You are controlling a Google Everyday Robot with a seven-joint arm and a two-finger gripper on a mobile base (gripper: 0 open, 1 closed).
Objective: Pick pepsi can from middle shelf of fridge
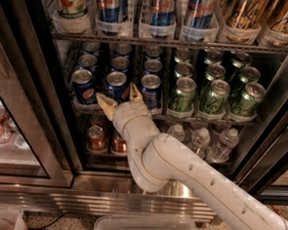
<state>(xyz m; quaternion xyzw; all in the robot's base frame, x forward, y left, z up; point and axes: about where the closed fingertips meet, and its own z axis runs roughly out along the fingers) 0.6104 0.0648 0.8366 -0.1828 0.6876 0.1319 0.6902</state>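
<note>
The fridge (45, 130) stands open in front of me, black-framed with a steel base. Its middle shelf (202, 118) carries lanes of short cans: dark-blue pepsi cans on the left, green cans (213, 96) on the right. The front pepsi cans are at the left (83, 86), middle (117, 86) and right (150, 90). My gripper (120, 97) is open at the shelf's front edge, its two tan fingertips spread to either side of the middle front pepsi can, just below it. Nothing is held.
Tall slim cans (161, 10) fill the rack above. Water bottles (199, 140) and red-orange cans (97, 137) stand on the rack below. The open glass door (11, 128) is at the right. A clear plastic bin (147, 229) sits on the floor in front.
</note>
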